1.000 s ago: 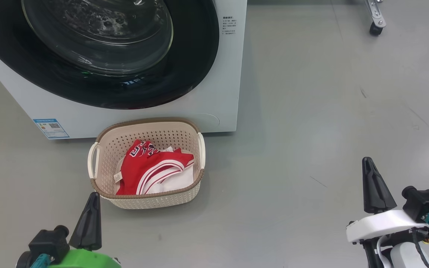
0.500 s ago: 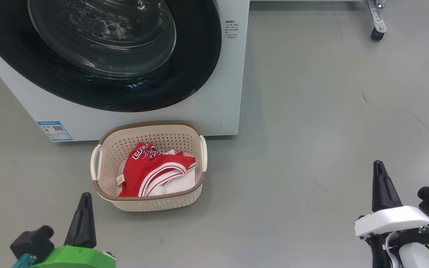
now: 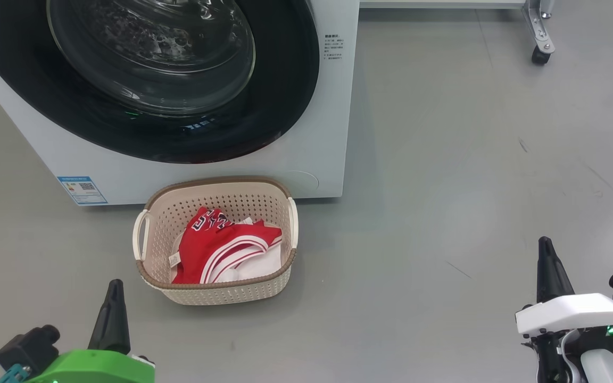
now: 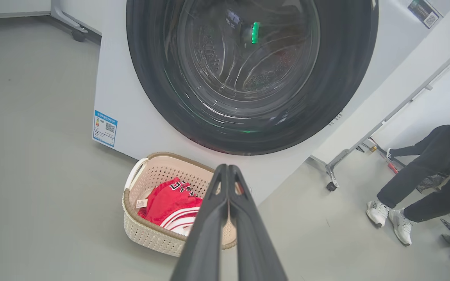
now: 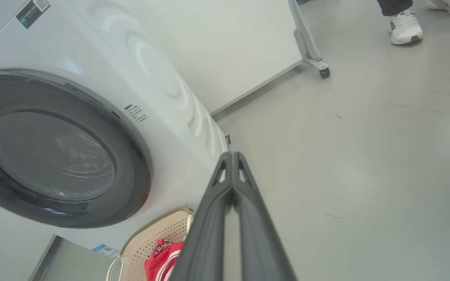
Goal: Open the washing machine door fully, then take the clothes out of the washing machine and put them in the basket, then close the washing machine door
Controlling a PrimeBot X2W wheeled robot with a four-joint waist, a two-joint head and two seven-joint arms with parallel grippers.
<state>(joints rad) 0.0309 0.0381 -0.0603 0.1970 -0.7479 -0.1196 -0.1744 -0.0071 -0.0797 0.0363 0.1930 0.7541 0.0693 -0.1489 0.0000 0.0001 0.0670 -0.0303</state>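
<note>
The white washing machine (image 3: pixel 333 133) stands at the top left with its round black door (image 3: pixel 285 90) lying flat against its front, the glass bowl (image 3: pixel 152 53) at its centre. On the floor before it sits the cream basket (image 3: pixel 216 290), holding the red and white clothes (image 3: pixel 221 244). My left gripper (image 3: pixel 114 284) is shut and empty, low and left of the basket. Far right, my right gripper (image 3: pixel 545 244) is shut and empty over bare floor. The left wrist view has the door (image 4: pixel 358 66), basket (image 4: pixel 147 234) and clothes (image 4: pixel 170 201) beyond the shut fingers.
Grey floor (image 3: pixel 471 186) stretches wide to the right of the machine. A caster (image 3: pixel 539 53) of a wheeled frame stands at the far right top. A person's legs and white shoes (image 4: pixel 377 212) are at the right in the left wrist view.
The whole head view has slid down a little, so the camera has moved. Both grippers sit lower in the picture and stay shut. Basket and clothes lie as before.
</note>
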